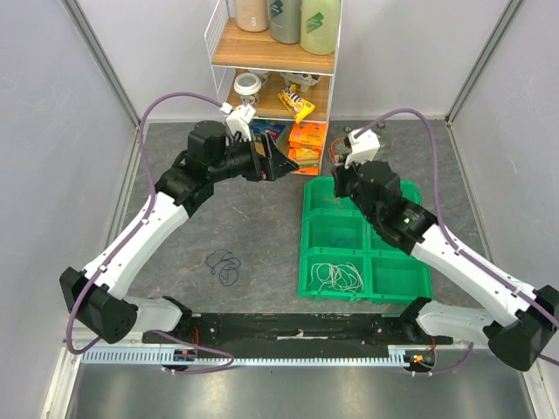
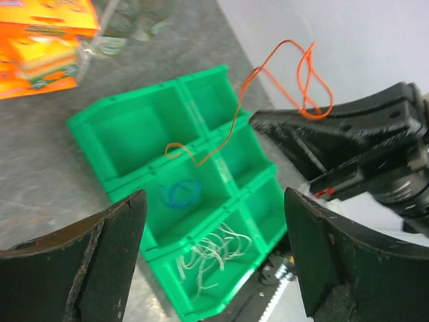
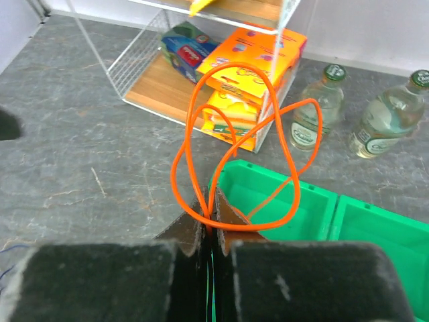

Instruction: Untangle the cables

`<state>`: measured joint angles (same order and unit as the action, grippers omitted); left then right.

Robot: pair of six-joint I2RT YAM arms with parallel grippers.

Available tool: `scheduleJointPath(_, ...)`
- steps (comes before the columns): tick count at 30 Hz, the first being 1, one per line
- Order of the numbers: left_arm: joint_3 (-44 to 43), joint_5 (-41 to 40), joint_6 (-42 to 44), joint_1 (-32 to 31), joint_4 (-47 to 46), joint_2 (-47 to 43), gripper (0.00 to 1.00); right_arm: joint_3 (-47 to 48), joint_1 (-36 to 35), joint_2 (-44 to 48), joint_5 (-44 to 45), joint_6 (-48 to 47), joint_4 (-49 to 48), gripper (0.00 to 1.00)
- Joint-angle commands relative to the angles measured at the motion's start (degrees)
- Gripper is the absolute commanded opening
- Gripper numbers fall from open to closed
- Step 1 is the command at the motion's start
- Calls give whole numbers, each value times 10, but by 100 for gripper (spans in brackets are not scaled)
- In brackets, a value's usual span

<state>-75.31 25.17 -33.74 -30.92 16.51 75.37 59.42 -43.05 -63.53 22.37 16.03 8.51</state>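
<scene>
Right wrist view: right gripper (image 3: 213,211) pinches the orange cable (image 3: 234,65) above the green bin (image 2: 144,94); left gripper (image 2: 214,228) gapes wide, empty. Sorting step, seemingly; next, lower it into 1 free compartment.

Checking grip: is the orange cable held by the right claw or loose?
Held. The right claw is shut on the orange cable, loops standing above the pinched tips; the left claw is open.

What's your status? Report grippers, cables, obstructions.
Left gripper open, empty. Right gripper shut on thin orange cable, held up near green plastic bin. Thin dark-blue cable loose on table. Nothing obstructing.
</scene>
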Motion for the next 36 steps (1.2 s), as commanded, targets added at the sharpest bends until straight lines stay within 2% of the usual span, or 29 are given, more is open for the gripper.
scheduleJointPath(1, -73, -151, 117, 5, 147, -7, 88, 51, 59, -23, -64, 26, 15, 0)
scheduleJointPath(2, -75, -198, 118, 11, 176, -6, 88, 58, 74, -33, -82, 30, 14, 0)
scheduleJointPath(4, -63, -226, 114, 34, 212, -8, 88, 71, 96, -55, -115, 34, 13, 0)
scheduleJointPath(11, 49, -186, 79, 111, 224, -49, 89, 97, 150, -125, -147, 55, 19, 0)
scheduleJointPath(15, 63, -180, 70, 140, 246, -45, 89, 70, 161, -142, -171, 92, 23, 0)
scheduleJointPath(22, 60, -175, 85, 154, 262, -24, 89, 56, 163, -144, -243, 103, 52, 0)
scheduleJointPath(26, 69, -166, 83, 154, 255, -17, 89, 46, 163, -134, -265, 115, 34, 0)
scheduleJointPath(30, 75, -158, 69, 154, 253, -8, 89, 32, 163, -155, -334, 141, 12, 0)
scheduleJointPath(36, 85, -159, 70, 154, 259, -15, 88, -24, 190, -164, -309, 183, -32, 0)
